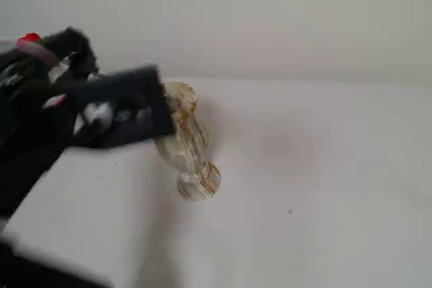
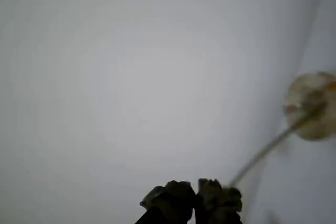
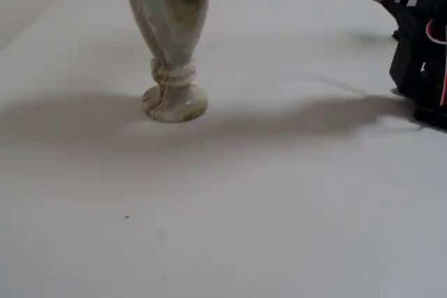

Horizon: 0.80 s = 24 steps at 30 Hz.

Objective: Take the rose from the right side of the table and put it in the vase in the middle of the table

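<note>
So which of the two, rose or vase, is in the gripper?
The rose: in the wrist view its thin stem runs from the shut gripper to the vase mouth; the vase stands alone on the table.

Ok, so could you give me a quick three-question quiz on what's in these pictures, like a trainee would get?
1. True or false: the vase lies on its side on the table.
2. In the wrist view, the stem of the rose runs from the fingers towards: A) the vase's mouth, B) a bowl, C) a box.
3. Fill in: the vase's foot is ____ in shape.
Key: 1 false; 2 A; 3 round.
</note>
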{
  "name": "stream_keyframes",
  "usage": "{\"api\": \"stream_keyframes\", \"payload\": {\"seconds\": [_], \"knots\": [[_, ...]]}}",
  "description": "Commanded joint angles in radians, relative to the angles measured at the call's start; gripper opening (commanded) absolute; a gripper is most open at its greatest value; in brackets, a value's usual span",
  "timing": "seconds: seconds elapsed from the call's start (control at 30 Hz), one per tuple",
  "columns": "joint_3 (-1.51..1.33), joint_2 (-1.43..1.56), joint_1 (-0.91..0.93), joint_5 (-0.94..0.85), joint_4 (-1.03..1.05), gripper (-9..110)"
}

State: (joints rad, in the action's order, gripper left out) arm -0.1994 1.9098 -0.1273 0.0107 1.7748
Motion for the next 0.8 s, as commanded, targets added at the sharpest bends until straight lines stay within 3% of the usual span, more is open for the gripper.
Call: {"api": "stream_keyframes", "payload": {"seconds": [0.0,0.13,0.4,0.53,0.77], "knots": [[-0.626,0.397,-0.009,-0.041,-0.014,0],[-1.2,0.762,0.034,-0.044,-0.216,0],[-1.904,1.2,0.037,-0.041,-0.362,0],[-2.178,1.411,0.034,-0.054,-0.39,0],[-2.402,1.414,0.041,-0.074,-0.437,0]]}}
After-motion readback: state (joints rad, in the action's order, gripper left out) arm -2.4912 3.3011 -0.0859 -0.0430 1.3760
